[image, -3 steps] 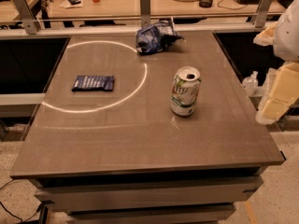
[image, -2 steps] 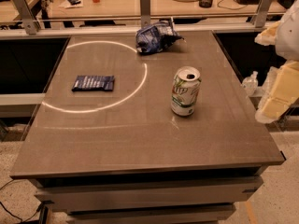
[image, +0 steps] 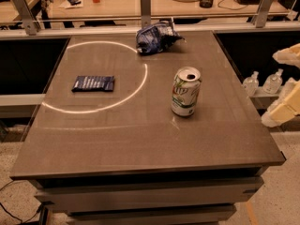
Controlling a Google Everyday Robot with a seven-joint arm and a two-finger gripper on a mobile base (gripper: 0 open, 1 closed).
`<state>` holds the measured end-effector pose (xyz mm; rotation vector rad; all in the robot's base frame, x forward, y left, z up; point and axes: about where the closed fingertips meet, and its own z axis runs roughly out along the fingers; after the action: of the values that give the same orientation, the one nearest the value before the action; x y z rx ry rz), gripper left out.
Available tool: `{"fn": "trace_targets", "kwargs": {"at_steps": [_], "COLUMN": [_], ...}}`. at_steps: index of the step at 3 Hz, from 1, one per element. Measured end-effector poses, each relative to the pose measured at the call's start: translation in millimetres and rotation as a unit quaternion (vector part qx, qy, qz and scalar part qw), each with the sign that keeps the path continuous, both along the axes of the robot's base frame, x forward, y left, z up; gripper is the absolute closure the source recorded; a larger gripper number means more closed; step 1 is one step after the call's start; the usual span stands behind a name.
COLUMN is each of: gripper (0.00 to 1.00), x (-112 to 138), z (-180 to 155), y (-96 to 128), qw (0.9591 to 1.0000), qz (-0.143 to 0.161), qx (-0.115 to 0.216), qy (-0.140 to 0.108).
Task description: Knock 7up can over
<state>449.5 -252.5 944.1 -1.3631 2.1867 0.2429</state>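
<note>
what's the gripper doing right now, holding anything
gripper: at the right edge beside the table, apart from the 7up can; fully open

One can [image: 186,92], two packets [image: 157,35] [image: 93,83] (tool [image: 283,111] right)

The 7up can [image: 185,92] is showing a white and green body under a silver top. Left of it, a flat packet [image: 93,83] is showing dark blue; behind it, a wrinkly bag [image: 156,36] is gleaming blue. The grey-brown table [image: 140,144] is carrying a white ring [image: 146,74]. The cream gripper [image: 283,111] is hanging right of the can.
</note>
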Motion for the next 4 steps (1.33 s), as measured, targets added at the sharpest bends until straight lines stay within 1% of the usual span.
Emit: {"fn": "trace_targets", "kwargs": {"at_steps": [1, 2, 3, 4], "gripper": [0.0, 0.0, 0.0, 0.0], "x": [1.3, 0.7, 3.0, 8.2], "z": [-22.2, -27.3, -37.3, -50.0], "y": [-4.5, 8.0, 21.5, 28.3], "qw": [0.9951, 0.9829, 0.9729, 0.9653], "qz": [-0.006, 0.007, 0.012, 0.003], "qx": [0.093, 0.164, 0.201, 0.228], "qy": [-0.034, -0.084, -0.113, -0.128]}}
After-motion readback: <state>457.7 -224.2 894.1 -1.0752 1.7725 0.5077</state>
